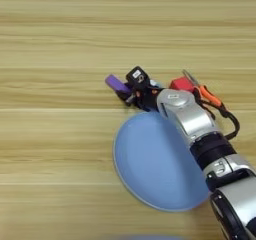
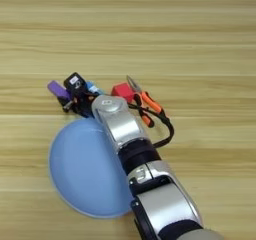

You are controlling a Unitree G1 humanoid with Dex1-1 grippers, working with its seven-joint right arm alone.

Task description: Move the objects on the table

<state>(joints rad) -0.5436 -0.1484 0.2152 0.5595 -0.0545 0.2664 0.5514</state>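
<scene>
Table [image 1: 60, 34]: wide light wood with long horizontal grain.

Plate [image 1: 145, 164]: large, round, smooth light blue, lying flat near centre; the silver forearm crosses its right rim.

Right gripper [image 1: 131, 90]: black, at the plate's far edge; finger state cannot be told.

Purple block [image 1: 117, 83]: small and flat, touching the gripper's left side; whether gripped is unclear.

Blue tube [image 2: 94, 88]: mostly hidden, just right of the gripper.

Progress: judged mid-task, nothing visibly placed.
</scene>
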